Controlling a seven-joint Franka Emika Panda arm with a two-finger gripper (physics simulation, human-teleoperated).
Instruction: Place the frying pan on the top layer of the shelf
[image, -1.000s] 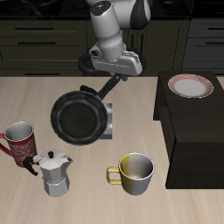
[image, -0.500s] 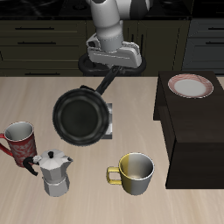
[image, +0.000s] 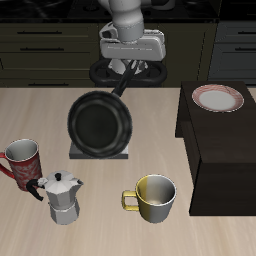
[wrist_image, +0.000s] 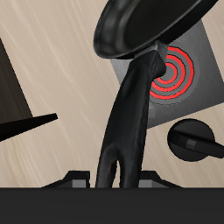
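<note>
The round black frying pan (image: 100, 122) hangs in the air above the grey burner (image: 122, 153), tilted with its inside facing the camera. My gripper (image: 127, 70) is shut on the end of its long handle (image: 120, 88). In the wrist view the handle (wrist_image: 128, 114) runs from between my fingers to the pan's bowl (wrist_image: 144, 24). The dark boxy shelf (image: 215, 145) stands beside the pan at the table's side, apart from it. A pink-rimmed plate (image: 217, 98) lies on the back part of its flat top.
A red mug (image: 21, 158) and a silver moka pot (image: 63, 197) stand near the front edge. A yellow and silver metal mug (image: 153, 197) stands beside the shelf. The burner with red rings (wrist_image: 175, 74) and its black knob (wrist_image: 195, 140) show in the wrist view. Dark cabinets stand behind.
My gripper has risen and moved back, carrying the pan further over the burner. The pan has shifted toward the shelf and tilted more upright.
</note>
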